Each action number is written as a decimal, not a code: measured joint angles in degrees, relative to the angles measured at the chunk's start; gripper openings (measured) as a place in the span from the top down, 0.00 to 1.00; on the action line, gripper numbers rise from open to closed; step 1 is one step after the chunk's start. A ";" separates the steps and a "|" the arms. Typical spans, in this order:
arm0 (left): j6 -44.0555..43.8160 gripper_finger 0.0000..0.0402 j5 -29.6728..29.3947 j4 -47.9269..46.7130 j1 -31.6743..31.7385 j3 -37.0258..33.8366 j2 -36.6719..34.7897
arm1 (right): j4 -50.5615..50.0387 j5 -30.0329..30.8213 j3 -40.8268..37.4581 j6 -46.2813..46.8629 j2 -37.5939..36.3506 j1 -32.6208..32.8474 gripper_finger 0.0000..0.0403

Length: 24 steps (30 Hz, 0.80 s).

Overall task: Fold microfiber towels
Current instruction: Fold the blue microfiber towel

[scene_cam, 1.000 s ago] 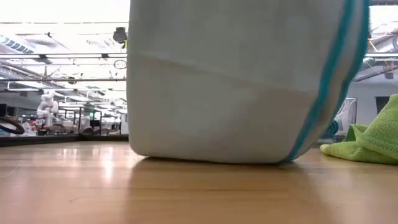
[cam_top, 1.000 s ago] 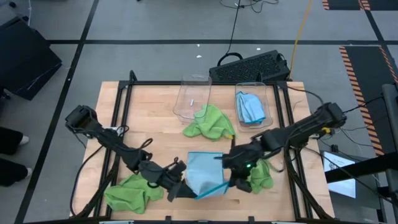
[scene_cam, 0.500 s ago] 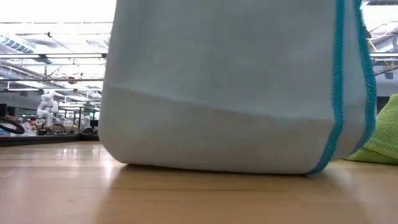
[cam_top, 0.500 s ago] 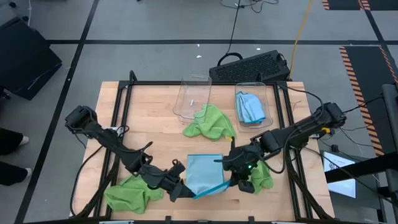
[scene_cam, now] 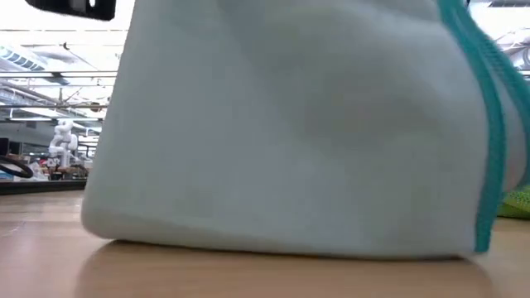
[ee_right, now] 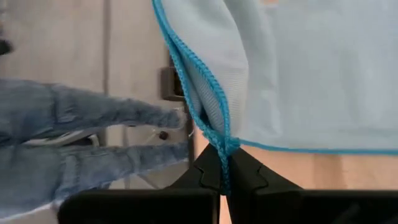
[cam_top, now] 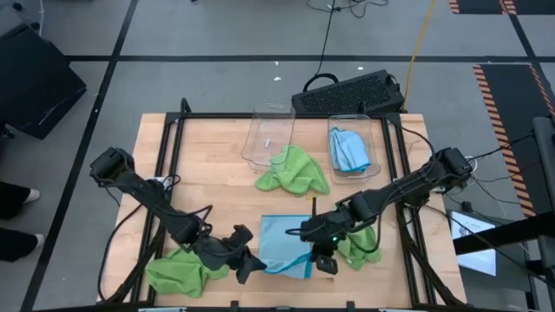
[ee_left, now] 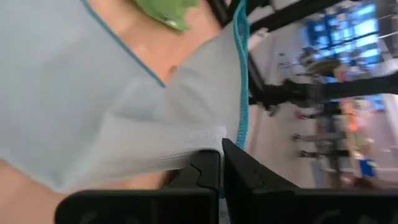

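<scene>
With both grippers, left (cam_top: 245, 264) and right (cam_top: 316, 257), fingers pinched on corners of the light blue towel (cam_top: 283, 243) at the desk's (cam_top: 208, 165) front edge, uneven pulling could skew the fold or slip a corner.

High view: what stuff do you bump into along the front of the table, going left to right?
Crumpled green towel → left tool, shut on the light blue towel → light blue towel → right tool, shut on that towel's other corner → another green towel.
</scene>
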 joint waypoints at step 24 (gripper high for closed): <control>5.97 0.99 -5.60 -18.53 10.79 0.00 0.00 | 4.09 8.31 -12.46 4.42 0.41 -6.03 1.00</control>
